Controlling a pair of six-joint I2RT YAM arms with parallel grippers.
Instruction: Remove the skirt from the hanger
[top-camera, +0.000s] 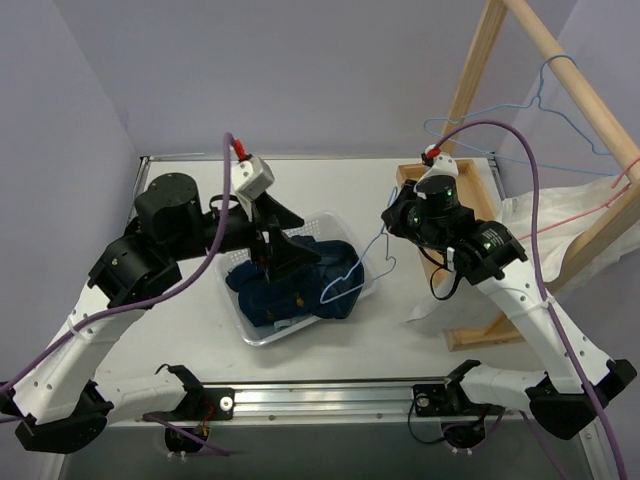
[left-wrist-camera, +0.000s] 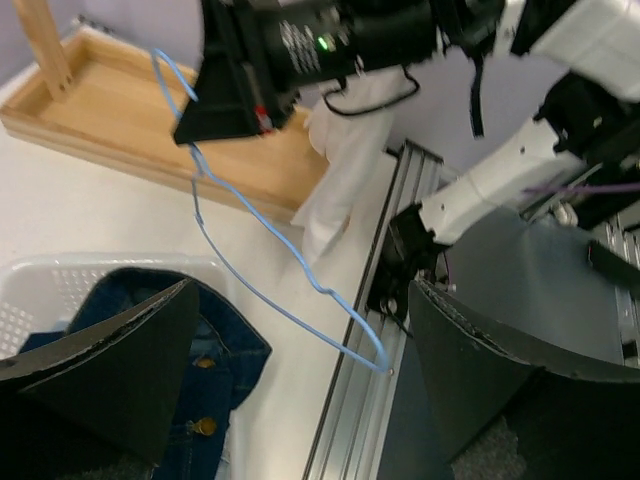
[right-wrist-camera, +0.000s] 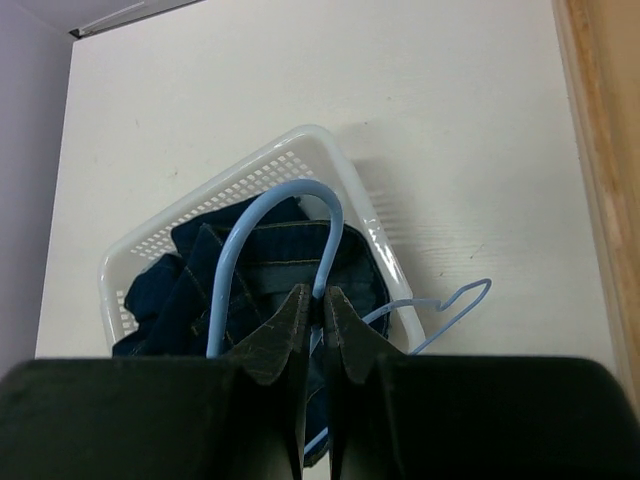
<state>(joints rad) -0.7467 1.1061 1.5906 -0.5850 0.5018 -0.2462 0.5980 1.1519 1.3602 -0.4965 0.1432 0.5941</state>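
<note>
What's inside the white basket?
A crumpled dark blue denim skirt fills the basket. Whatever lies beneath it, including the basket's floor, is hidden.

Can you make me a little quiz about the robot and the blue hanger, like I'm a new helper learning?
1. True or false: the skirt lies in the white basket.
2. Which pincer grips the hanger: A left, B right, C neither?
3. Fill in: the left pincer above the basket is wide ____.

Key
1. True: the skirt is bunched up inside the basket.
2. B: the right pincer is shut on the hanger's hook.
3. Open: it holds nothing.
</note>
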